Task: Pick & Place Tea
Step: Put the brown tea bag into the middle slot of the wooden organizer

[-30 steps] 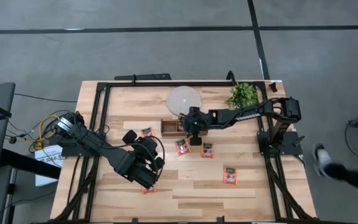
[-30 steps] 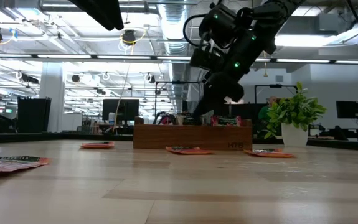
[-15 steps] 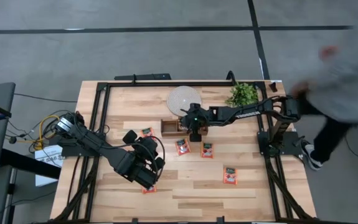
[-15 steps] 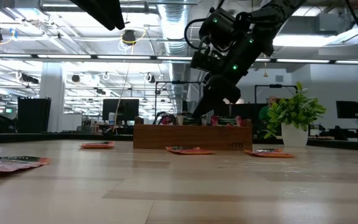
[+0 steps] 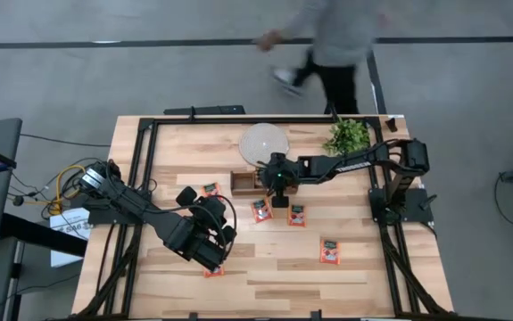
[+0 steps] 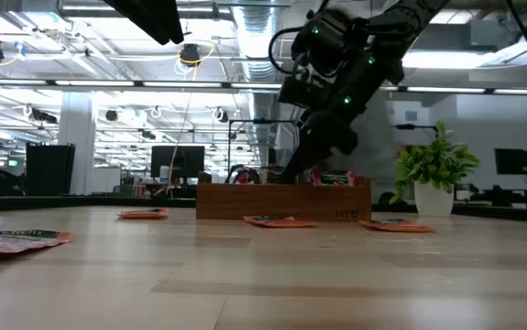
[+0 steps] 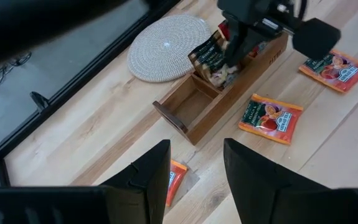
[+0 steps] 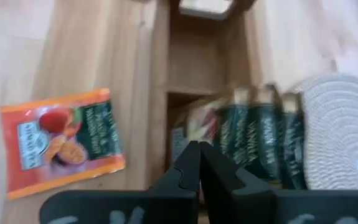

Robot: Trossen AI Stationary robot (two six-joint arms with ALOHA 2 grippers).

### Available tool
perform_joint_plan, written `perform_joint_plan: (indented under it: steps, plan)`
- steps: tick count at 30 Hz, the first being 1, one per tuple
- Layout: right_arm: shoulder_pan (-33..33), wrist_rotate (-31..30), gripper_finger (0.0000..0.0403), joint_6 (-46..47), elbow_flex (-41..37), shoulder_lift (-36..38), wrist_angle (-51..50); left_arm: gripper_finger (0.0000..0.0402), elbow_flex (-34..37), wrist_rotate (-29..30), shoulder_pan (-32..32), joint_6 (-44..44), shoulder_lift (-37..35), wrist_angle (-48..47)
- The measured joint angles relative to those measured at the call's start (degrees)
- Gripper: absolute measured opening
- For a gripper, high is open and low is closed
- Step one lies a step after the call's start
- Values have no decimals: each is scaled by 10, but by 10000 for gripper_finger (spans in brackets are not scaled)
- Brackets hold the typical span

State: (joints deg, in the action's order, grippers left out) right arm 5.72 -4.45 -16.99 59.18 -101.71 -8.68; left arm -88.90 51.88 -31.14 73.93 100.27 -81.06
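Five red-orange tea sachets (image 5: 329, 251) lie scattered mid-bench; more stand in the wooden tray (image 5: 247, 181). The right tool (image 5: 278, 187), fingers together, dips into it. Left tool (image 5: 213, 261), fingers apart, hovers near-left. A person (image 5: 327, 40) walks beyond the bench's far edge.

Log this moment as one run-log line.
left gripper: open, above orange sachet | right gripper: shut, over wooden tray | loose sachets: five on table

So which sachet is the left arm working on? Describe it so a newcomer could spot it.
Start at the wooden tray in the middle of the table, then go toward the near-left part of the table, where the left end effector hangs open. The red-orange sachet peeks out from under it, alone, farthest from the tray on that side.
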Motion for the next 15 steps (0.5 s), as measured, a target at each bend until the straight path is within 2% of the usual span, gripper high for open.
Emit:
perform_joint_plan:
  steps: [15]
  plan:
    - [8, 1, 0, 0, 0, 0, 5, 142, 0, 0, 0, 0, 0, 2]
